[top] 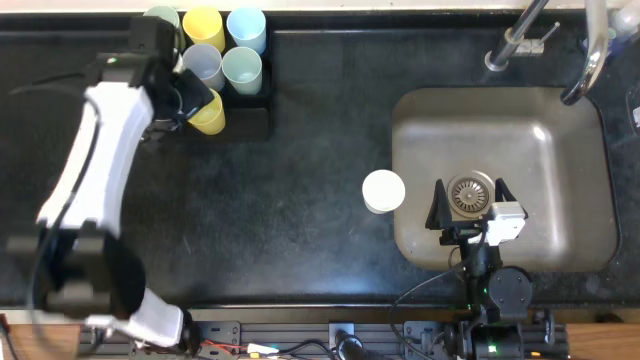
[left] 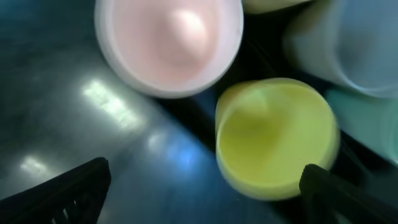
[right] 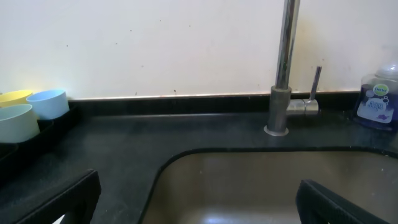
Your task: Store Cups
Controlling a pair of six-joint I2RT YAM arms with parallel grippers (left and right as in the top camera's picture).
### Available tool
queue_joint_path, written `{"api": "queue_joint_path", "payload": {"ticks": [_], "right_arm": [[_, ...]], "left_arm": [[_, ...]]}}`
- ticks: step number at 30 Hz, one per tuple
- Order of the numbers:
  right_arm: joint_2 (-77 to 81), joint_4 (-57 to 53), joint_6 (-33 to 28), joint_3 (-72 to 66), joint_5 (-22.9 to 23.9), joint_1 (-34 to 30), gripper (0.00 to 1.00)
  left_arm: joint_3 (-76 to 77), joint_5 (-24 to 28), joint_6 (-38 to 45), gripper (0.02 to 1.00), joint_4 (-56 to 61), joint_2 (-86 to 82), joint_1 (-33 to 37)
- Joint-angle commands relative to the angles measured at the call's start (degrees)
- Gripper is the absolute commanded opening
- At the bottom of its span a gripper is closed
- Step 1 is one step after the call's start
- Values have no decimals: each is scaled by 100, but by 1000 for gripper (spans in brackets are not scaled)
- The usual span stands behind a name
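Note:
A black tray (top: 250, 118) at the back left holds several upright cups, among them a blue cup (top: 246, 28), a teal cup (top: 242, 68) and a yellow cup (top: 208, 112) at its front. My left gripper (top: 190, 98) hangs open right over the tray's left part. Its wrist view looks down into the yellow cup (left: 273, 137), which lies between the spread fingers (left: 62, 193), nearer one of them. A pale pink cup (left: 168, 43) stands beside it. A white cup (top: 383, 190) stands alone on the counter by the sink. My right gripper (top: 470, 192) is open above the sink.
The steel sink (top: 560, 130) takes up the right side, with the faucet (right: 286, 62) behind it and a soap bottle (right: 379, 99) at the far right. Dark counter (top: 300, 220) stretches between the tray and the sink.

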Motion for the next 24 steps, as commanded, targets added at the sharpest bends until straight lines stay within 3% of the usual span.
{"api": "queue_joint_path", "payload": {"ticks": [1, 4, 7, 10, 12, 19, 21, 24], "right_arm": [[-44, 31, -17, -76, -39, -7, 998], [-44, 31, -17, -76, -37, -7, 998], [-44, 31, -17, -76, -39, -7, 996], [-44, 31, -17, -76, -37, -7, 996], [-44, 31, -17, -76, -39, -7, 996], [-44, 31, -17, -79, -37, -7, 998], [-44, 31, -17, -76, -39, -7, 996], [-44, 31, -17, -76, -39, -7, 996]], "left_arm": [[-24, -90, 619, 996, -831, -1596, -55], [-439, -98, 1318, 998, -1252, -2544, -210], [-1565, -179, 2594, 998, -892, -3753, -243], [-3220, -179, 4124, 998, 271, -5101, -238], [-4465, -177, 4660, 998, 1471, -6024, -238], [-7803, 439, 4682, 998, 6201, -8286, -238], [-8247, 448, 4656, 998, 6824, -8730, -238], [-8550, 450, 4640, 998, 6824, -9287, -238]]}}
